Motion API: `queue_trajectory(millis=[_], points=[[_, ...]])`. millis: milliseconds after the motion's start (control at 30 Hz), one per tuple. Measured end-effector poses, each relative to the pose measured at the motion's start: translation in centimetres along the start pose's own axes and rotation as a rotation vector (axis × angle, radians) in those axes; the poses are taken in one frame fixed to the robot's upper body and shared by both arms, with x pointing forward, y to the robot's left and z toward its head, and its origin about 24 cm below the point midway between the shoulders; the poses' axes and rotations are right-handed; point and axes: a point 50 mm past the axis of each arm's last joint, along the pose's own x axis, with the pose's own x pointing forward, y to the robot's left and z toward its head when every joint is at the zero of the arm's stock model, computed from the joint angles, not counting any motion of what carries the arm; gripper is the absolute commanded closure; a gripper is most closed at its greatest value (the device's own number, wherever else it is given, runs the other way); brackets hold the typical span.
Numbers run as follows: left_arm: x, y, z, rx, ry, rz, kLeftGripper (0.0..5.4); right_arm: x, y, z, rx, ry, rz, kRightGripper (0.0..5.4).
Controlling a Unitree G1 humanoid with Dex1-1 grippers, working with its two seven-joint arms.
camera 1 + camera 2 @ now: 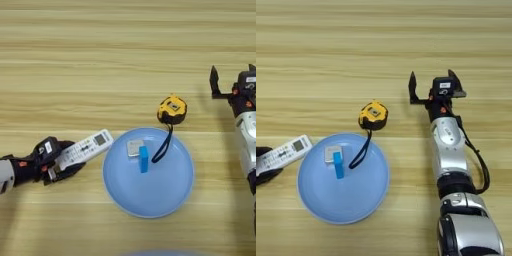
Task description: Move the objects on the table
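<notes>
Slim white remote control [82,148] with grey buttons and a small display at its upper right end, lying slantwise on the table [125,55] at the left, display end just beside the rim of the round pale-blue plate [165,200] and apparently clear of it. Lower left end being let go by the left gripper [59,165], black fingers opening around the remote's body, arm reaching in from the left edge. Small flat bright-blue bar [144,159] inside the plate, left of centre, long side running up and down, its upper end touching or overlapping the small grey square tile [134,148] that lies just up and left of it, also in the plate. Yellow-and-black tape measure [172,110] on the wood just beyond the plate's upper rim, its dark wrist strap [162,147] trailing down over the rim into the plate and ending just beside the blue bar. Right gripper [435,86] well apart on the right, above the bare wood, up and right of the tape measure, fingers spread wide with nothing between them, pointing toward the far side of the table; silver forearm running down to the lower right corner.
</notes>
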Motion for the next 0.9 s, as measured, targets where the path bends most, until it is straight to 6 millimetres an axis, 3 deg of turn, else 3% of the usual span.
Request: queue_trajectory(millis=[500, 900], points=[[-0.2, -0.5, 0.4, 0.0, -0.043, -0.054, 0.12, 0.1, 0.0, -0.2, 0.002, 0.012, 0.0, 0.0], [-1.0, 0.4, 2.4, 0.038, -0.172, -0.027, 0.03, 0.1, 0.0, -0.2, 0.001, 0.008, 0.0, 0.0]])
